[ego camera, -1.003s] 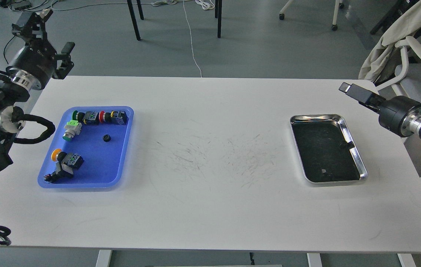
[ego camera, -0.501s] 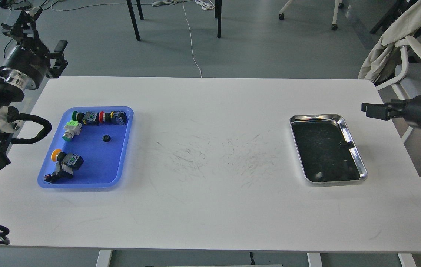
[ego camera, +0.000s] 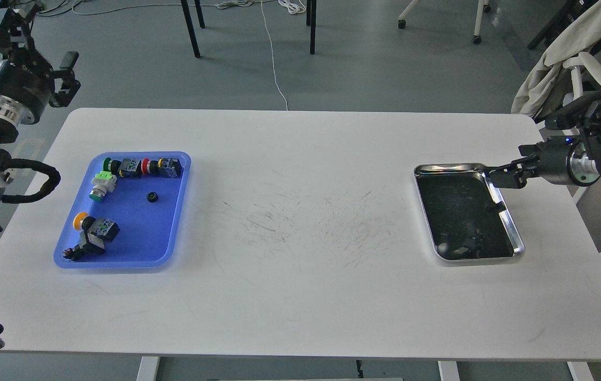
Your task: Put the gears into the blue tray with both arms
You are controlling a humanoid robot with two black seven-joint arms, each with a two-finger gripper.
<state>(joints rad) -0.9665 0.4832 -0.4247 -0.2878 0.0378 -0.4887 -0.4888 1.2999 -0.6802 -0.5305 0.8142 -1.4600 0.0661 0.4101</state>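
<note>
- One tiny black round toothed gear (ego camera: 152,197) lies in the shallow blue plastic tray with rounded corners (ego camera: 139,254), on bare floor a little above the tray's middle, apart from the other parts.
- The blue tray sits near the left edge of the white table (ego camera: 300,296) and also carries colourful-capped push-button switches (ego camera: 144,166): a row along its far rim, more toward its near left corner.
- The shiny steel tray with a dark inside (ego camera: 517,248) sits near the table's right edge. Small dark shapes show near its right rim and near corner; whether they are gears or reflections is too hard to tell.
- The black right gripper (ego camera: 502,176) hangs over the steel tray's far right corner, seen dark and side-on, so I cannot tell whether its fingers are apart or together, or if they hold anything.
- The black left gripper (ego camera: 30,39) is raised off the table's far left corner, well apart from the blue tray, fingers spread and empty.
- Judgement: at least one gear is delivered; any gears left in the steel tray remain to be carried across.
</note>
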